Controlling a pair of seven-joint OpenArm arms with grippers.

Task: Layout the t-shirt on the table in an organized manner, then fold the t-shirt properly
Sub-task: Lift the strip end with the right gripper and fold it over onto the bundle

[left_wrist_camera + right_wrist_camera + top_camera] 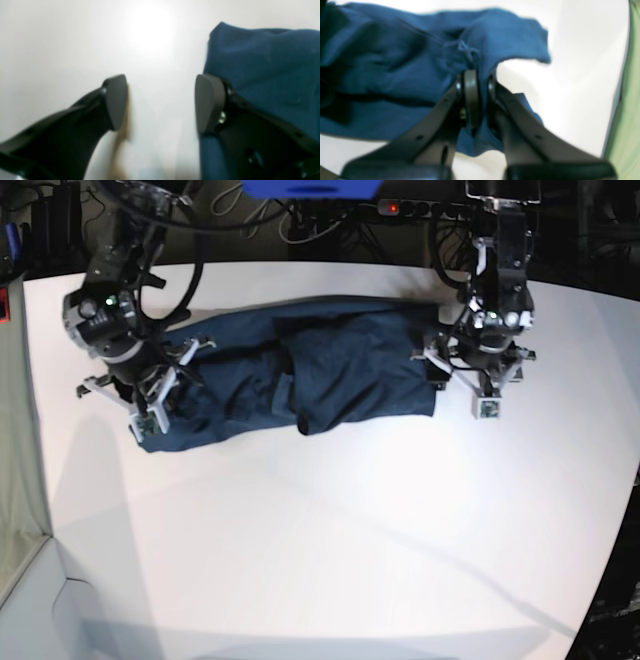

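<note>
— So, what are the two hands doing?
— The right hand (478,97) is pinched tight on the blue t-shirt (300,375). The left hand (160,102) is apart, with nothing in it, just beside the shirt's edge.
— Where is the shirt?
— It lies bunched across the far side of the white tabletop (330,550), between both hands.

i see the table (330,540), a broad matte white top with a curved edge at my near right. the only thing lying directly on it is the t-shirt (300,375), dark navy, stretched in a rumpled band across the far part, folds bunched near its middle. the whole near half of the white surface shows bare, with soft shadows crossing it.
</note>
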